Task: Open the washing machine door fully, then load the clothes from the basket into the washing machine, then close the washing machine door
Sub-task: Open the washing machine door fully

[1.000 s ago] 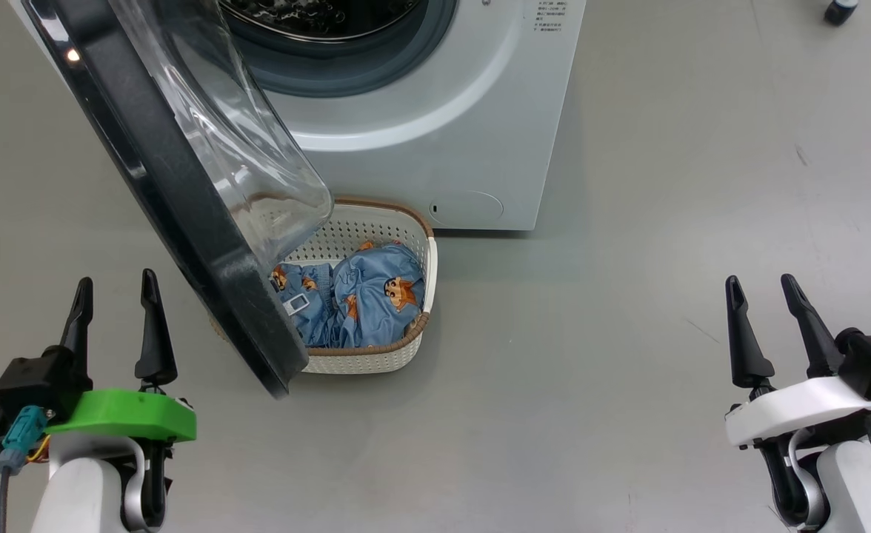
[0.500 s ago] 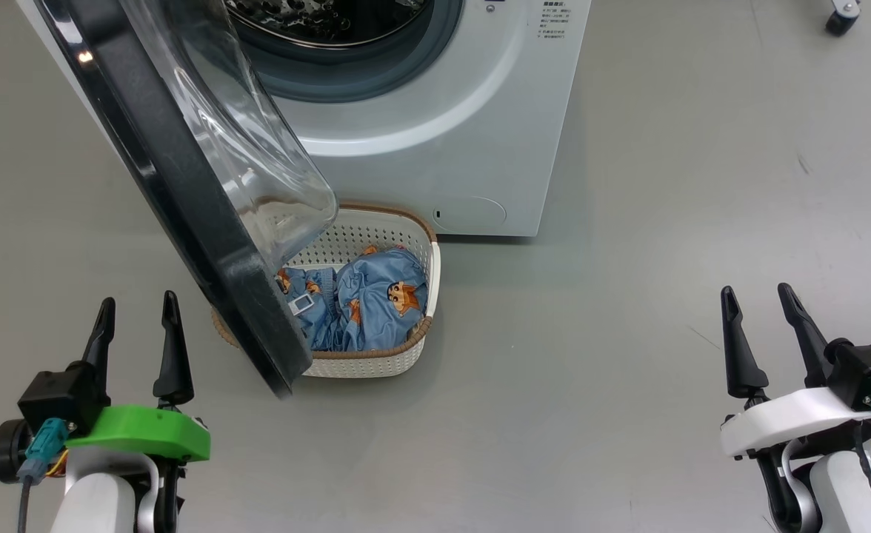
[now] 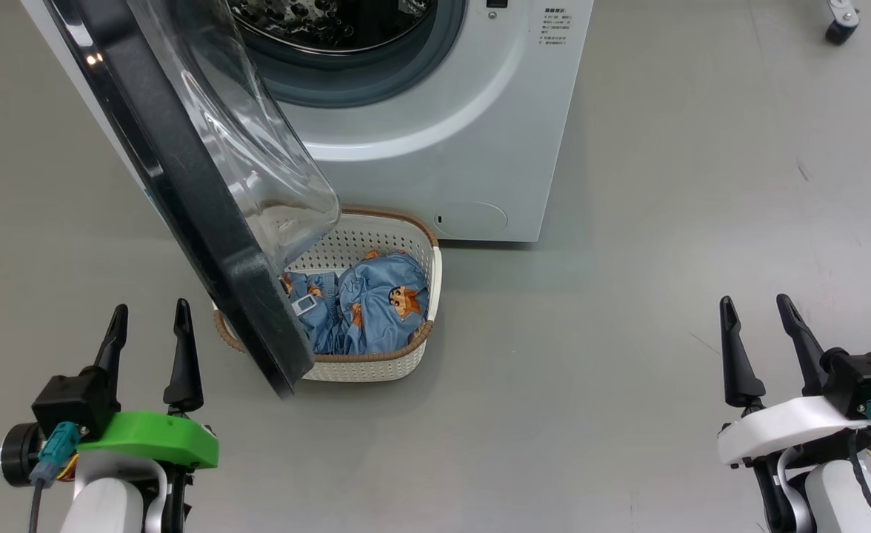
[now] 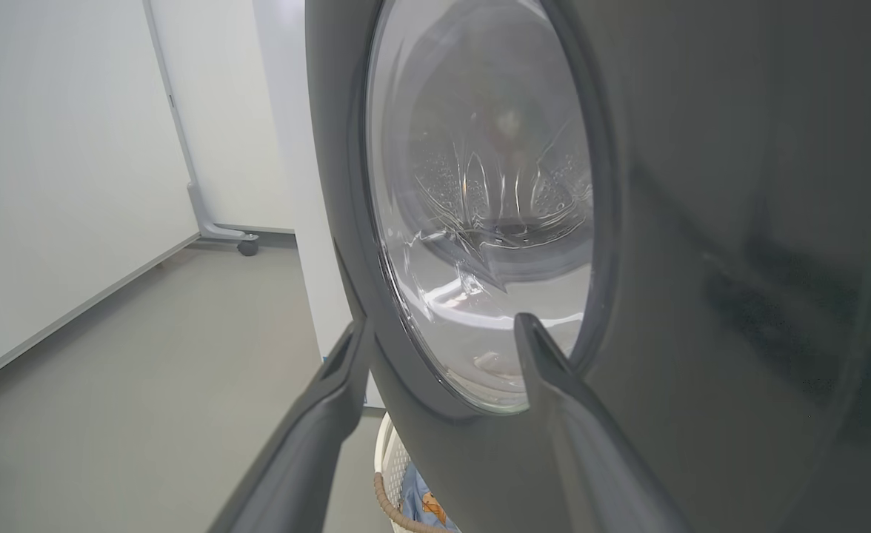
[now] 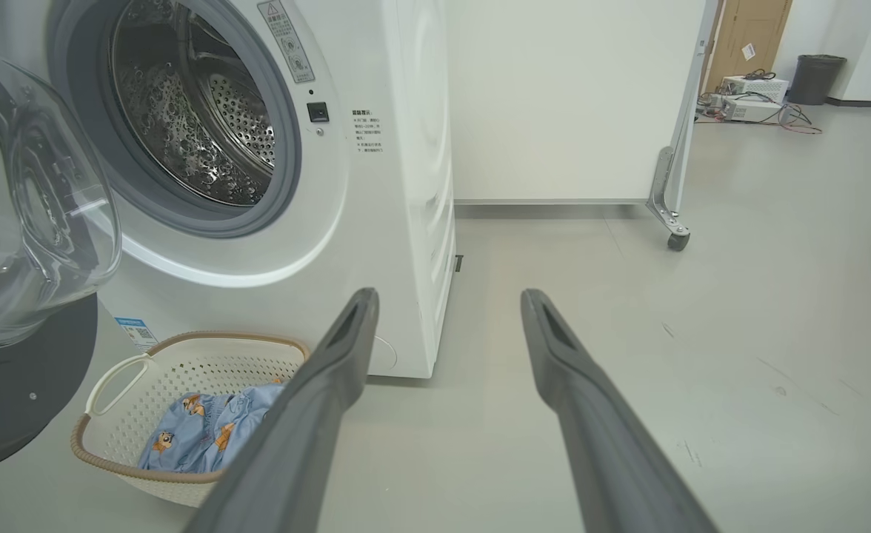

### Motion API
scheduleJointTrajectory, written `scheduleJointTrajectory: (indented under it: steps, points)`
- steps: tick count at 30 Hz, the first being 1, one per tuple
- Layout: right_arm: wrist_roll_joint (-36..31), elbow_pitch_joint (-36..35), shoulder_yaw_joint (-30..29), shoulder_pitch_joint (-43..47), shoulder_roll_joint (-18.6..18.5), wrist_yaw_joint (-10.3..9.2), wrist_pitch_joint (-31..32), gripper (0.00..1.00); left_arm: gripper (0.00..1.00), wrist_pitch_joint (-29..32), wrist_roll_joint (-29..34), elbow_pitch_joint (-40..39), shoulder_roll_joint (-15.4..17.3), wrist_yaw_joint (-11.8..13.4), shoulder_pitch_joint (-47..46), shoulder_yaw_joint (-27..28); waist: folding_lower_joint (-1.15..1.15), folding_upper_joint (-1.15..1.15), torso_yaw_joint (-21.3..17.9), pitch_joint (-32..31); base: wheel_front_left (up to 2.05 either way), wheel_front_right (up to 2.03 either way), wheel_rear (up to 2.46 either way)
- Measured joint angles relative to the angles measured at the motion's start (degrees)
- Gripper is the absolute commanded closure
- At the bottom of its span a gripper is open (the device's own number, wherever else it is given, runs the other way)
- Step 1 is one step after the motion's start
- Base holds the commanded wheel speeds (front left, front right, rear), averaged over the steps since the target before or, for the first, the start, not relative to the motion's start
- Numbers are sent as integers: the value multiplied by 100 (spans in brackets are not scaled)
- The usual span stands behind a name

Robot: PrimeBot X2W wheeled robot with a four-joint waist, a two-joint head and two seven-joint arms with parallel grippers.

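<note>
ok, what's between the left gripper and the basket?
The washing machine door: in the head view its black rim hangs between the left gripper and the basket, covering the basket's left end.

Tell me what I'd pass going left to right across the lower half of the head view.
left tool, open → washing machine door, its black rim hanging low → clothes → right tool, open. The basket shows on both sides of the door's rim, so it is left out of the order.
</note>
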Motion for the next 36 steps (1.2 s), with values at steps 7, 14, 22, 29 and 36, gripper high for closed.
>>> scheduleJointTrajectory:
  steps: [7,14,22,29,36]
  points:
    - [-38,49,-37,24,78,5,0,0,0,0,-1,-2,1,0,1,3,0,0,20,1,0,0,0]
    - [-46,70,-113,47,96,14,0,0,0,0,-11,-4,1,0,2,4,0,0,43,24,0,0,0]
    - [-91,100,-187,51,120,56,0,0,100,0,-45,-2,1,0,2,-23,0,0,61,31,0,0,0]
    - [-91,155,-252,52,181,75,0,0,100,0,-93,-14,0,0,1,-75,0,0,94,23,0,0,0]
    - [-91,196,-308,54,237,133,0,0,100,0,-321,-501,-21,0,-63,246,0,0,156,11,0,0,0]
